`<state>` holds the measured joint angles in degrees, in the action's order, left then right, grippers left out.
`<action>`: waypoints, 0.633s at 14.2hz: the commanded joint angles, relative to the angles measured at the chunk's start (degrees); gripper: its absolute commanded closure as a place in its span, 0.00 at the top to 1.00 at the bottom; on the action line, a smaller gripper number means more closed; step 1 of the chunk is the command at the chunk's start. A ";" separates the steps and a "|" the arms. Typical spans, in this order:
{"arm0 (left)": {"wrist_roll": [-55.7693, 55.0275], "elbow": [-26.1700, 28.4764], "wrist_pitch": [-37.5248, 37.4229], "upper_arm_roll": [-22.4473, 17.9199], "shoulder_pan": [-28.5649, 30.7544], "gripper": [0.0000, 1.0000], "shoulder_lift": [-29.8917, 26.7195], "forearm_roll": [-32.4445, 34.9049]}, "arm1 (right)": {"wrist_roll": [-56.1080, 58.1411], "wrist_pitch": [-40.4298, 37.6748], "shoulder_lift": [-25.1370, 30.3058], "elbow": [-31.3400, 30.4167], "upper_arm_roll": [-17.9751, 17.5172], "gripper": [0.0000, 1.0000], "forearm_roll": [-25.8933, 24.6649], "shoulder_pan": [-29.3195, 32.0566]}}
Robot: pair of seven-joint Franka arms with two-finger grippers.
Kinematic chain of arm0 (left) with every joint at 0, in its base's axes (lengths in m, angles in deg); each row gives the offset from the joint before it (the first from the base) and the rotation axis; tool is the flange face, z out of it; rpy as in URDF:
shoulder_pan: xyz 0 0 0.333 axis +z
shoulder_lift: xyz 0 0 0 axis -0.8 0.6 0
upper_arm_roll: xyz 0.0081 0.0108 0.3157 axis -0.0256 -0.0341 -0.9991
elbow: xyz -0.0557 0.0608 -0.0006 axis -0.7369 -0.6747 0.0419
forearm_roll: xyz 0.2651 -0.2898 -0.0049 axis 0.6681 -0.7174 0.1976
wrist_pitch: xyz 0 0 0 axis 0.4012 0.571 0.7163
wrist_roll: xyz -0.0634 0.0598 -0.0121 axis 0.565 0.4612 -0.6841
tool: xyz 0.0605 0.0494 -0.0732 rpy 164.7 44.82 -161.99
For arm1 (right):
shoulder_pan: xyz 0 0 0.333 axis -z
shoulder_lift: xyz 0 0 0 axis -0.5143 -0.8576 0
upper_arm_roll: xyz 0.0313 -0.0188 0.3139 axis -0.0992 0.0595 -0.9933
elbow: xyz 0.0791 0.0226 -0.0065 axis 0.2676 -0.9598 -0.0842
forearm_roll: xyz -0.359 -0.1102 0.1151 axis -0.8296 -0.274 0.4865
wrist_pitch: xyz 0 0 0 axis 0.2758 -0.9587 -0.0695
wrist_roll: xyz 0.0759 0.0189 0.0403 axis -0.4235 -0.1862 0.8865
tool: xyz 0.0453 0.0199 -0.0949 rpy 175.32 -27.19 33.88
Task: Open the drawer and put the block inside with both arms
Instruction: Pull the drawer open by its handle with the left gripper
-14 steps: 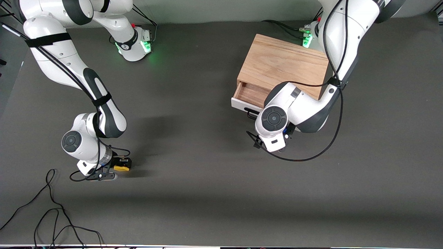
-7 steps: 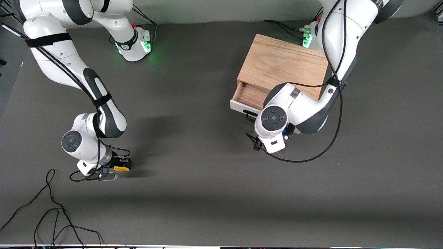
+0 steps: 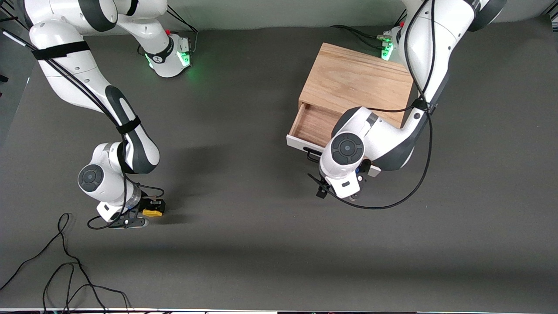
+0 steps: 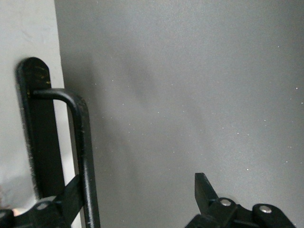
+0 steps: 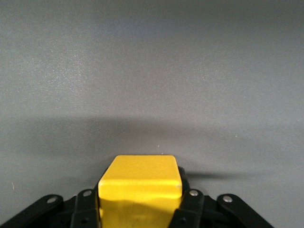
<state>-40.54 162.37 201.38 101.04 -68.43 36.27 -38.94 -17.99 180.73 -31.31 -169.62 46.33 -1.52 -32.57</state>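
The right gripper [image 3: 150,210] is pinching the one yellow block [image 5: 139,186] tight. The left gripper [image 4: 137,202] is standing open, one finger [image 4: 71,197] hooking the single drawer's [image 3: 311,126] black handle [image 4: 83,142].

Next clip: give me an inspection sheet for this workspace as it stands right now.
Surface: dark grey table mat.
Job's things: drawer partly open in the oak cabinet; yellow block at the right arm's end.
Clutter: nothing seen.
Grippers: right claw shut on the yellow block, low at the mat; left claw open, one finger hooked inside the black wire handle.
Cables: loose black cable on the mat, nearer the camera than the block.
Surroundings: pale wall along the robots' side.
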 commanded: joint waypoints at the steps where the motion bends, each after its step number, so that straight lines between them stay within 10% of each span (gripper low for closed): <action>1: -1.64 -3.18 1.13 -1.03 -1.49 1.00 1.54 1.23 | 0.14 0.80 0.33 -0.13 0.48 0.12 -0.76 -0.40; 9: -1.29 -5.97 3.60 -1.21 -1.58 1.00 0.40 3.17 | -0.29 -0.17 1.82 0.31 0.48 0.02 -0.76 -0.57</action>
<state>-40.60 160.45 205.27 100.81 -68.82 36.71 -37.23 -17.99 180.90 -31.07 -169.24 46.34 -1.56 -32.58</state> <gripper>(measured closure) 0.000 0.449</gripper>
